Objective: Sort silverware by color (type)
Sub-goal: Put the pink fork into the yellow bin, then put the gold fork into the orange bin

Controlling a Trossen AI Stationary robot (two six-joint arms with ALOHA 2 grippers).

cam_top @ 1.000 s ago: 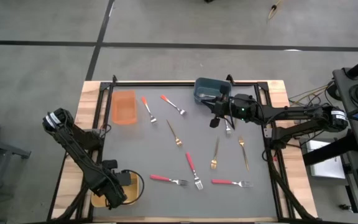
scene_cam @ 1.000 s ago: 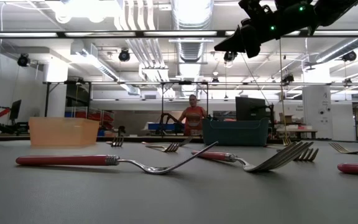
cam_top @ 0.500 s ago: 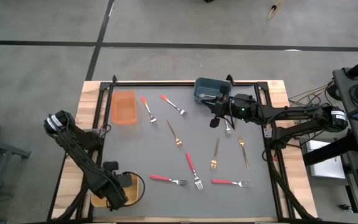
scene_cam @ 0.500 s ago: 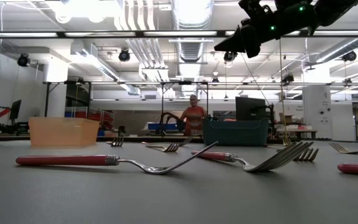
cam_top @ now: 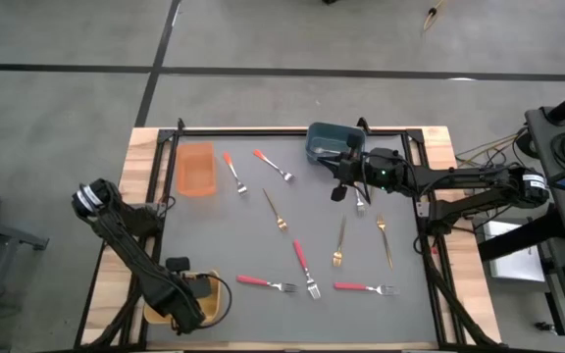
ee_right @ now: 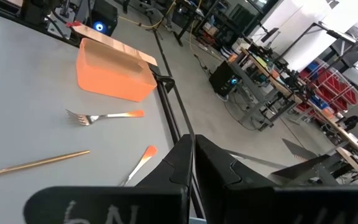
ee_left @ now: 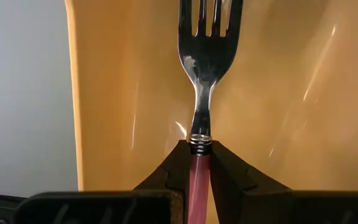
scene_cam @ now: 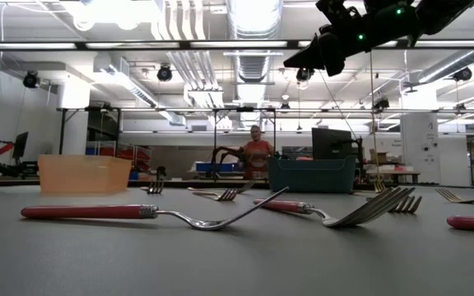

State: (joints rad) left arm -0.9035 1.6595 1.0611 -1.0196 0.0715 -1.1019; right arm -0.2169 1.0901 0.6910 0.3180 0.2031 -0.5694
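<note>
Silverware: your left gripper (ee_left: 199, 163) has its jaws clamped on the pink handle of a red-handled fork (ee_left: 205, 74); the tines run straight out ahead of the jaws, over the yellow bin (ee_left: 129, 93).
Remaining forks: red-handled, orange-handled and gold ones lie loose on the grey mat (cam_top: 214, 235), well apart from those jaws.
Step in hand: by my reading, you are placing this fork into the yellow bin at the mat's near-left corner.
Next move: part the jaws only once the fork sits inside the bin wall; then lift clear and go for another red-handled fork (cam_top: 263, 283).
Right gripper: your right gripper (cam_top: 341, 176) hangs above the mat beside the blue-grey bin (cam_top: 324, 137), jaws together, nothing held between them.
Orange bin: the orange bin (cam_top: 195, 169) stands at the far-left of the mat.
Writing: no brand, label or lettering is legible on forks or bins.
</note>
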